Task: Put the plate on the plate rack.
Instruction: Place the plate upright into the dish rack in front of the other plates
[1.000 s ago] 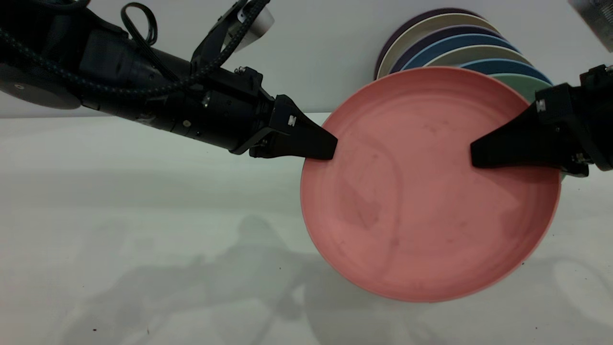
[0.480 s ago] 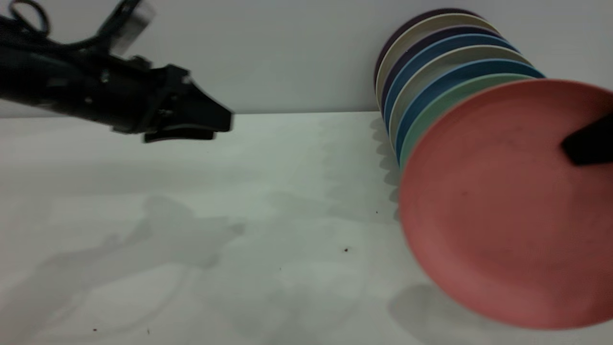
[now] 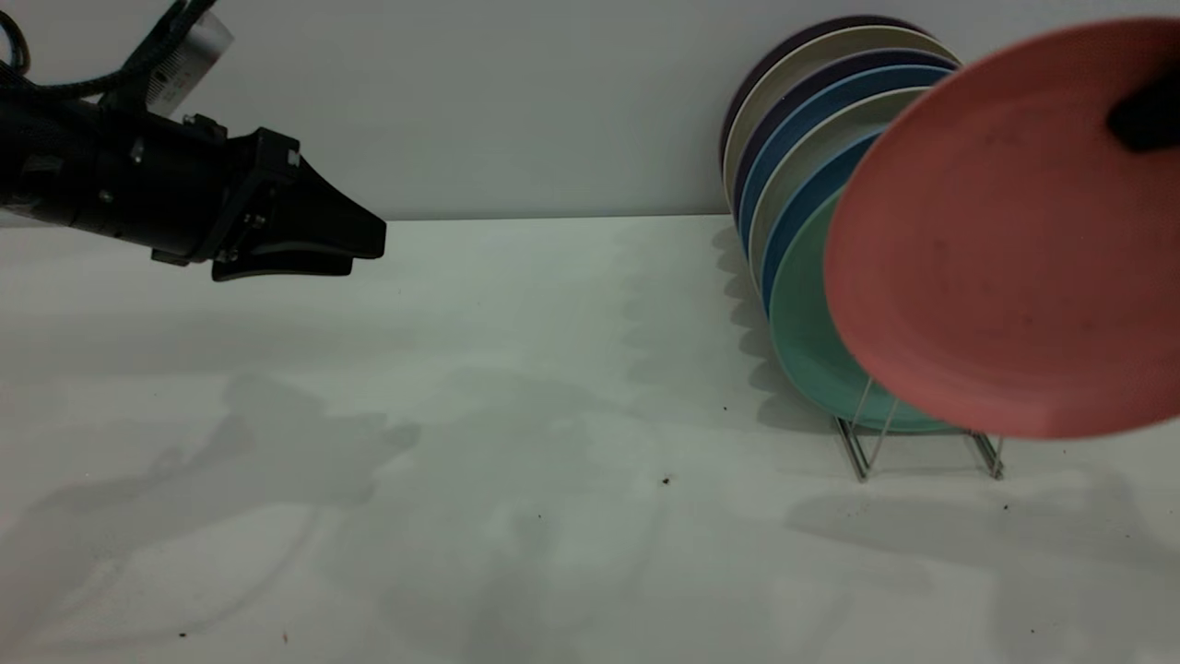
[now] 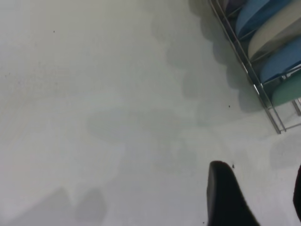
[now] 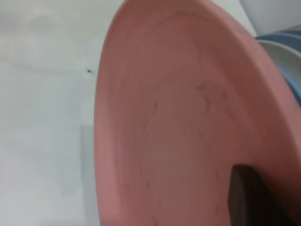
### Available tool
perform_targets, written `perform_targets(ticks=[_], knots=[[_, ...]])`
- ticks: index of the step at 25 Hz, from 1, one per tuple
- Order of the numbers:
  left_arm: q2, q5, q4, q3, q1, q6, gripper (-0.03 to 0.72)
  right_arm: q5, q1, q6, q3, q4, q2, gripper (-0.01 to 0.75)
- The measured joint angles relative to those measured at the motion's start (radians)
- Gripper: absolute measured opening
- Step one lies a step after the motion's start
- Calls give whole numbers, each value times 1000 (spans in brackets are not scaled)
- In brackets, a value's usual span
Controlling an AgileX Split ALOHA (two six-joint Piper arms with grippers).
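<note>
The salmon-pink plate (image 3: pixel 996 258) hangs in the air at the right, tilted on edge, in front of and above the near end of the wire plate rack (image 3: pixel 867 443). My right gripper (image 3: pixel 1129 124) is shut on the plate's upper right rim; one black finger lies on its face and the other is hidden behind. In the right wrist view the plate (image 5: pixel 178 122) fills the frame with that finger (image 5: pixel 244 193) on it. My left gripper (image 3: pixel 369 249) is open and empty, in the air at the far left. Its fingers (image 4: pixel 225 193) show over bare table.
The rack (image 4: pixel 263 94) holds several upright plates. A mint-green plate (image 3: pixel 802 323) stands nearest the front, with blue, cream and dark ones behind it, against the back wall. The white table (image 3: pixel 516 387) spreads left of the rack.
My left gripper let go of the plate and drew back to the far left. My right gripper carried the plate right and up, in front of the rack.
</note>
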Motion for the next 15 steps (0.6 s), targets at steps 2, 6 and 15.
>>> perform_targets(ticks=[2,6,15], knots=[[0,0,13,0,0,-1,387,14,0,0,-47,-20,31,101],[0,0,31,0,0,-1,387,43,0,0,-127,-64,83,101],[0,-20,35,0,0,-1,387,76,0,0,-255,-124,161,101]])
